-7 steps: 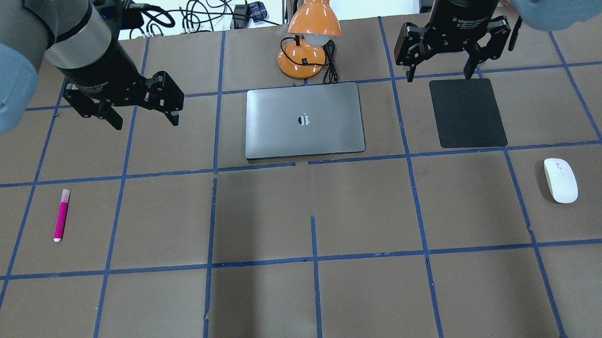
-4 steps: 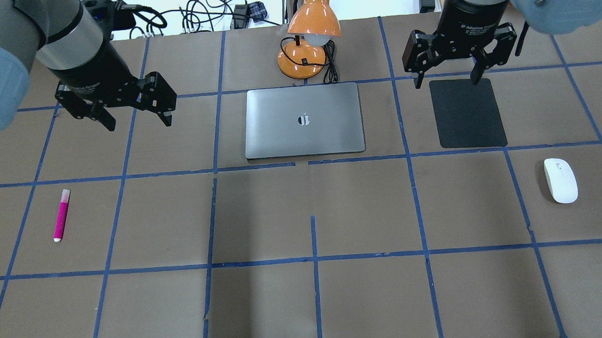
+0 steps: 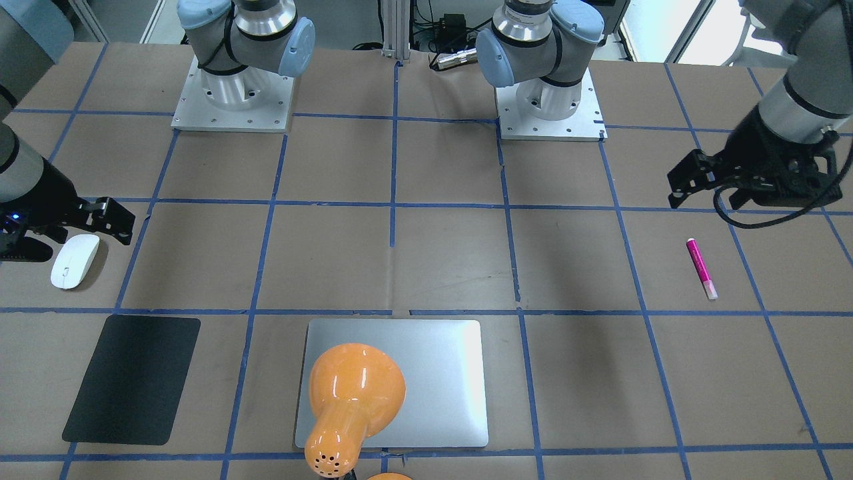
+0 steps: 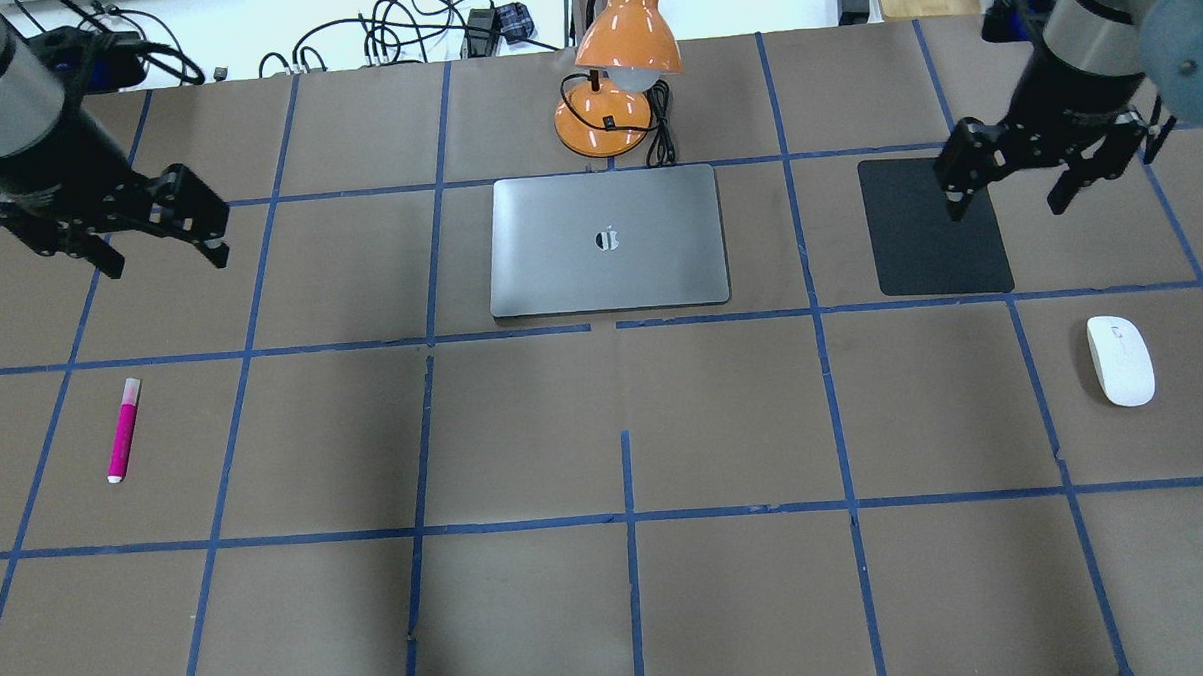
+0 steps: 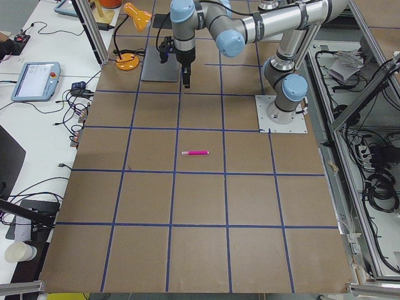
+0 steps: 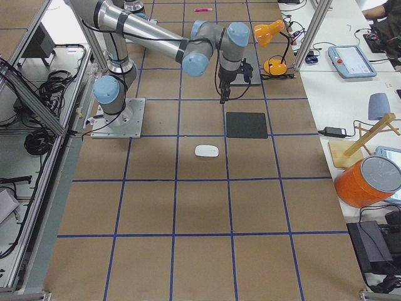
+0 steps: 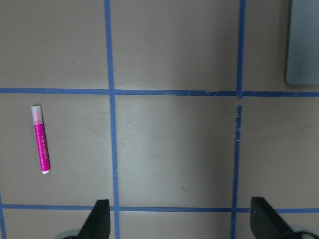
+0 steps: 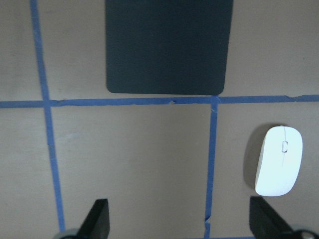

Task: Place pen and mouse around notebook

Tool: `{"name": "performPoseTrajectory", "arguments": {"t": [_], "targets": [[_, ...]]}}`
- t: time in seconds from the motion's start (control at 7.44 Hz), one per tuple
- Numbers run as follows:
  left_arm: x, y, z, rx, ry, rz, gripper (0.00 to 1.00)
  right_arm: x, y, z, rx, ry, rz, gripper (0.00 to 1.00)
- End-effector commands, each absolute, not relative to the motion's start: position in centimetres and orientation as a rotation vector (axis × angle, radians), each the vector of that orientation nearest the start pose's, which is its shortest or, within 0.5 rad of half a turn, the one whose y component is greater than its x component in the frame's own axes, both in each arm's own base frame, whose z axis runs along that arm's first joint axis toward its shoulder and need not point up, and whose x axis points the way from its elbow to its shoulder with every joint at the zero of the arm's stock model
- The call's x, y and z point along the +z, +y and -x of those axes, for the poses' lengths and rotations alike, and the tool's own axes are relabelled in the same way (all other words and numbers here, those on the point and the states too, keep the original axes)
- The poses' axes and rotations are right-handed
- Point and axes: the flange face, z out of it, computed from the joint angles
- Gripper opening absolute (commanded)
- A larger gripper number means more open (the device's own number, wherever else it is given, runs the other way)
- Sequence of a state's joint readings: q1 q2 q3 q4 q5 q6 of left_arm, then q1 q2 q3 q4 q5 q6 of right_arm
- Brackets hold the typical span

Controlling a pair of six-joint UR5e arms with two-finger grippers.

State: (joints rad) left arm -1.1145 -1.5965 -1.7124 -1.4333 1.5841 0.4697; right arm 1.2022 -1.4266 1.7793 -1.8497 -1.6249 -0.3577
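The magenta pen [image 4: 123, 431] lies flat on the brown table at the left, pale cap pointing away from me. My left gripper [image 4: 166, 261] hangs open above the table, beyond the pen; in the left wrist view the pen [image 7: 41, 139] sits left of the open fingers. The white mouse [image 4: 1121, 361] rests at the far right. My right gripper [image 4: 1006, 210] is open over the right edge of a black mat, with the mouse [image 8: 279, 160] to the lower right in its wrist view. The silver notebook [image 4: 608, 240] lies closed at centre back.
An orange desk lamp [image 4: 617, 67] stands just behind the notebook, its cord beside the base. The black mat [image 4: 933, 241] lies right of the notebook. Blue tape lines grid the table. Cables trail along the far edge.
My left gripper has swung left, away from the notebook. My right gripper has moved right and slightly nearer, over the mat's right edge. Both stay open; pen and mouse have not moved.
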Motion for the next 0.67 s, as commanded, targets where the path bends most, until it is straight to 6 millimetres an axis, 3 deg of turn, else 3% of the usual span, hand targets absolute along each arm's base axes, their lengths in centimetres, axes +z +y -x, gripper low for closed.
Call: {"name": "performPoseTrajectory", "arguments": {"t": [0.0, 0.13, 0.27, 0.54], "targets": [[32.0, -48.6, -20.2, -0.004, 3.125, -0.053, 1.00, 24.4, -51.5, 14.1, 0.124, 3.191, -0.012, 1.00], [26.8, -47.9, -21.8, -0.048, 3.099, -0.049, 1.00, 21.1, -51.8, 16.4, 0.103, 3.201, 0.033, 1.00], [23.4, -47.9, -22.1, -0.057, 3.094, -0.040, 1.00, 20.1, -51.1, 19.0, 0.092, 3.198, 0.016, 1.00], [19.0, -48.5, -23.0, 0.021, 3.135, -0.039, 1.00, 19.3, -50.6, 19.4, 0.118, 3.193, 0.002, 1.00]]}}
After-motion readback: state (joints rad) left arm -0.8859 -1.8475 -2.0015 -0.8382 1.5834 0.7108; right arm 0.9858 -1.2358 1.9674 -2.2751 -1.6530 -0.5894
